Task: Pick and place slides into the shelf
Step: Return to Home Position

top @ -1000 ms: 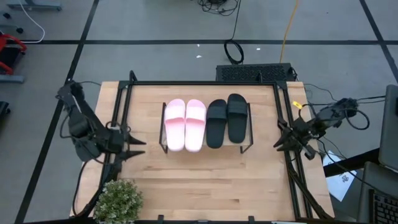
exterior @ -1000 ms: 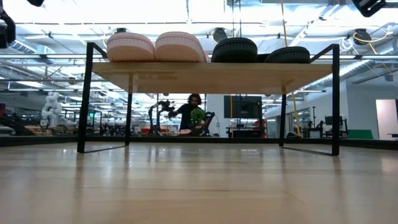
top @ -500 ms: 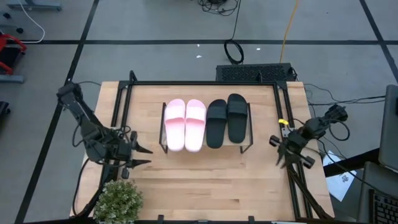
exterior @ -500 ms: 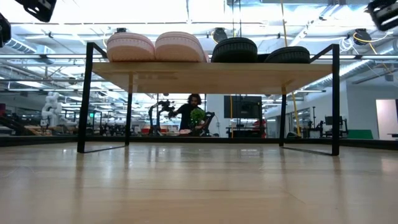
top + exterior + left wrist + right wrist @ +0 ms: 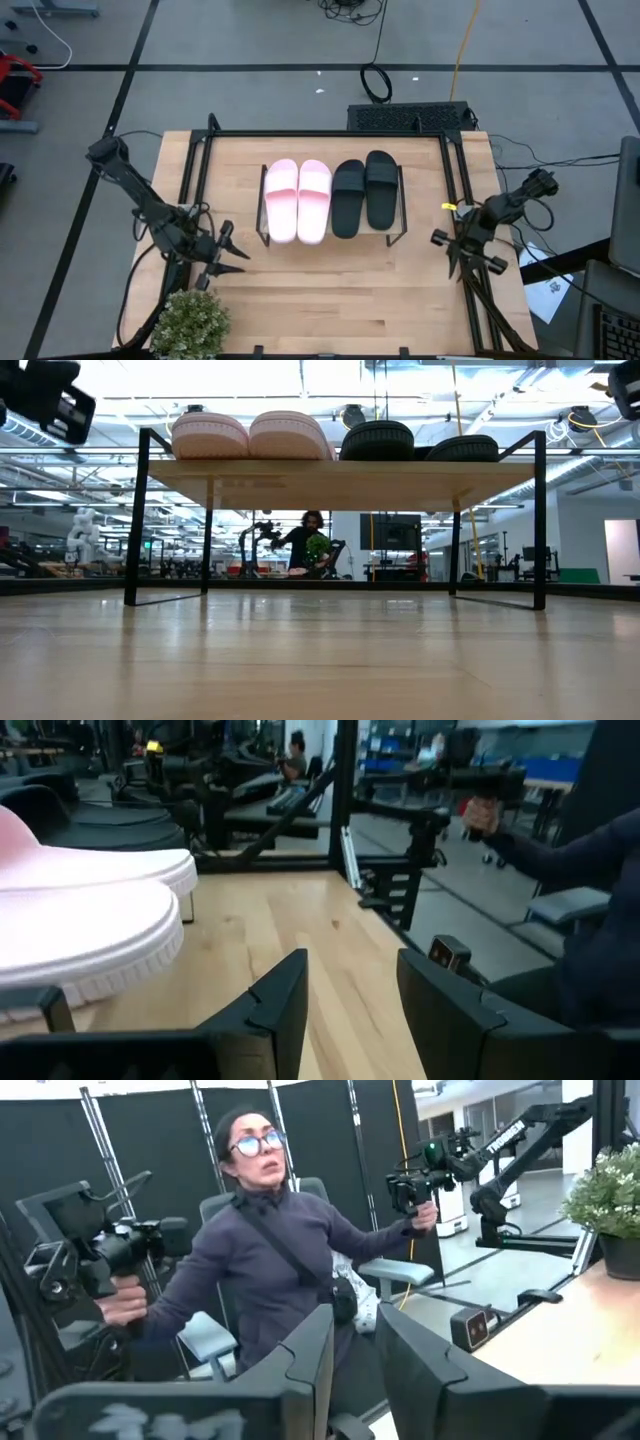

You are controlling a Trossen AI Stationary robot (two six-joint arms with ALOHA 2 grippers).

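Pink slides (image 5: 297,200) and black slides (image 5: 364,192) sit side by side on the shelf (image 5: 340,482). Left claw (image 5: 236,251) and right claw (image 5: 444,257) hang spread and empty near the tabletop's (image 5: 330,290) side edges.

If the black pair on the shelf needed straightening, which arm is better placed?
Probably the right. The right gripper sits off the end of the shelf where the black pair lies; the left gripper is beyond the pink pair.

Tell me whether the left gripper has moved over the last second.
Yes. In the high view, the left gripper has shifted from beside the shelf's front-left leg toward the potted plant.
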